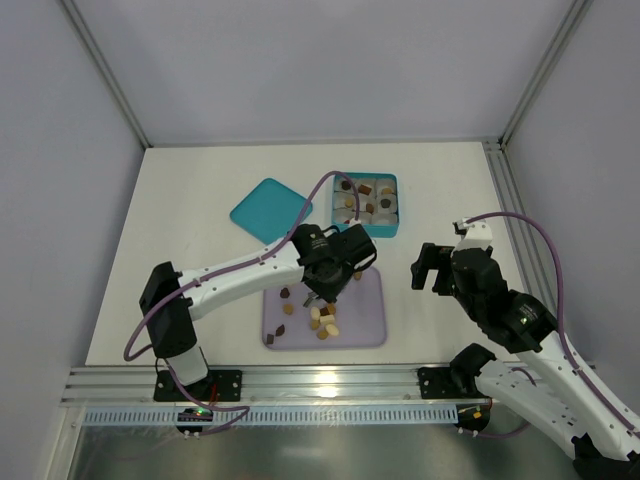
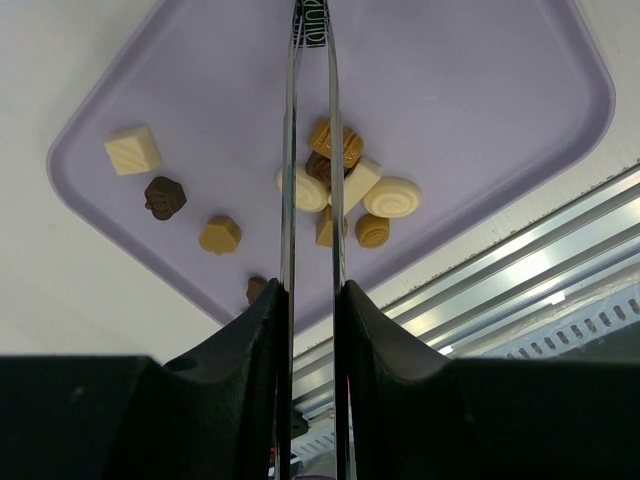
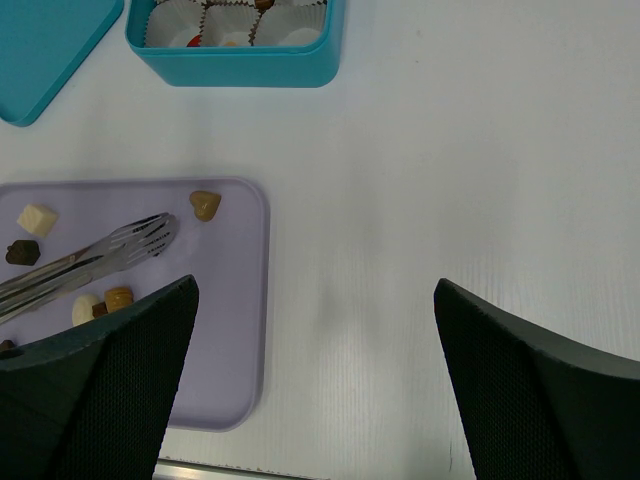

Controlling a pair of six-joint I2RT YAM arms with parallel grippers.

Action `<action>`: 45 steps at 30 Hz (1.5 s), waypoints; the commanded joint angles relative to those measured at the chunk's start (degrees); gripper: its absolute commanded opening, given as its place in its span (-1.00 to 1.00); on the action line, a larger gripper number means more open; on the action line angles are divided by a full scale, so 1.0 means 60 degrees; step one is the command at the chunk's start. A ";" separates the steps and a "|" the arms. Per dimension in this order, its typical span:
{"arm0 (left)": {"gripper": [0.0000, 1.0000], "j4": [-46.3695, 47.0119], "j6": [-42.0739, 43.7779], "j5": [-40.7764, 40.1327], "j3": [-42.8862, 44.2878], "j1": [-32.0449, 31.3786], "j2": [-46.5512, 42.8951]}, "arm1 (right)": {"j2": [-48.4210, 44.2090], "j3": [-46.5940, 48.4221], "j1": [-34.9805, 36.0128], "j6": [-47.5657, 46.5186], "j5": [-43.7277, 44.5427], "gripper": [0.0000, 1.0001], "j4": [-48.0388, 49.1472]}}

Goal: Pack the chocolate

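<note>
Three pale grey walls (image 1: 320, 60) close in the workspace, with bare aluminium posts (image 1: 105, 75) running down the corners at upper left and upper right of the top view. White matte table (image 1: 200, 200) fills the middle of the frame and carries soft shadows. A ribbed aluminium rail (image 1: 300, 378) runs along the bottom edge, where both arm bases bolt on.

Lavender tray (image 1: 365, 310) sits at lower centre, just above the rail, with rounded corners and a shallow rim. Teal lid (image 1: 270, 208) lies flat up and left of it, apart from the teal box (image 1: 365, 232) at upper centre-right. White crinkled cups (image 1: 385, 200) fill the box.

Right gripper (image 1: 430, 268), at right of centre, hangs over bare table with its jaws spread wide and nothing between them.

Left gripper (image 1: 335, 270) reaches in over the tray's upper edge, its fingers clamped narrow on metal tongs (image 2: 289, 150). The blades lie nearly parallel, tips over the tray; contact with the tray cannot be told.

Chocolate (image 2: 392, 197): about a dozen pieces loose on the tray. Most sit in a tight cluster under the tong blades: cream, tan and dark. Four lie strung out at left of the left wrist view, and one tan piece sits beyond the tong tips. A few more pieces sit in the box's cups.
</note>
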 commanded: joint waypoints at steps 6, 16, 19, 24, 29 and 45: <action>-0.43 0.0038 0.0212 -0.0209 0.0607 0.0001 -0.0157 | -0.0092 0.0001 0.0037 -0.0049 0.0140 0.99 0.0296; -0.42 0.0023 0.0665 -0.0136 0.2012 0.0483 0.0339 | -0.0107 0.0016 0.0052 -0.0020 0.0140 1.00 0.0281; -0.42 -0.0079 0.0899 -0.0077 0.2685 0.0747 0.0691 | -0.0165 0.0016 0.0052 -0.0034 0.0155 1.00 0.0281; -0.41 -0.0065 0.1193 0.0143 0.3960 0.1201 0.1336 | -0.0121 0.0016 0.0052 -0.0034 0.0169 0.99 0.0267; -0.42 0.0008 0.1413 0.0230 0.5189 0.1714 0.2214 | -0.0121 0.0016 0.0067 -0.0034 0.0155 0.99 0.0296; -0.42 0.1018 0.1882 0.0831 0.6496 0.2183 0.3841 | -0.0136 0.0001 0.0096 -0.0034 0.0140 0.99 0.0296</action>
